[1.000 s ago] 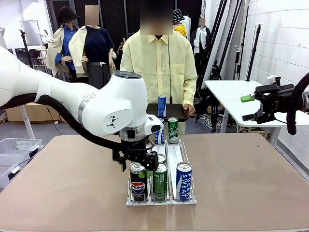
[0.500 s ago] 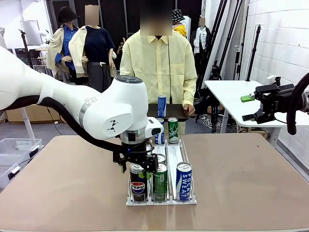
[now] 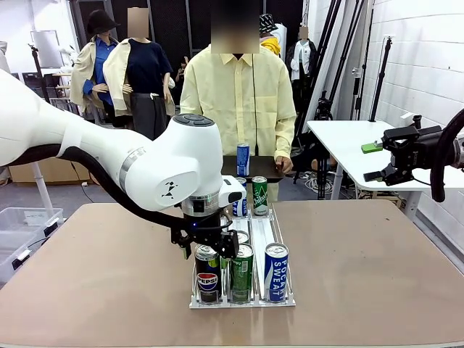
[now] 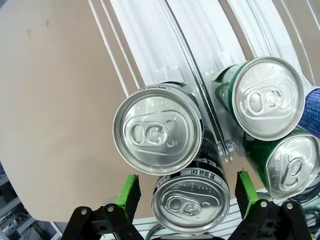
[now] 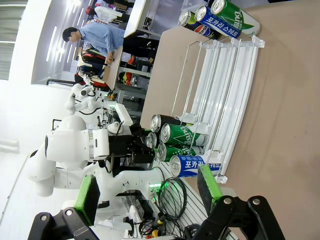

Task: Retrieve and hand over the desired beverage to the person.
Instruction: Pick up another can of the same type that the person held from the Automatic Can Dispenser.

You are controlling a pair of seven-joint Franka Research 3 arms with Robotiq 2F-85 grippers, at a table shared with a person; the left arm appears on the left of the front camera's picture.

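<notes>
left gripper (image 3: 207, 245) hangs over the front left lane of the clear rack (image 3: 243, 302) on the worktop (image 3: 109, 290), jaws spread wide, nothing pinched

left wrist view: my pads (image 4: 129, 192) stand either side of the top of the Pepsi can (image 4: 190, 202), with a gap on each side and no contact. second black can (image 4: 159, 131) is just behind it in the same lane. two green cans (image 4: 265, 97) stand in the middle lane beside them

from the front, a green can (image 3: 241, 272) and a blue Pocari Sweat can (image 3: 276, 272) stand upright in the front row next to the Pepsi can. two more cans, one of them a green rear can (image 3: 259, 196), stand at the far end of the rack

right gripper (image 3: 378, 156) is up high, off the worktop's right side, well apart from the rack. in its wrist view the jaws are spread and hold nothing

person (image 3: 235, 94) stands at the far side of the worktop, right behind the rack, in a pale-yellow shirt. one hand (image 3: 285, 165) is on a dark tray (image 3: 261, 169) with a small blue can (image 3: 243, 159) upright on it
</notes>
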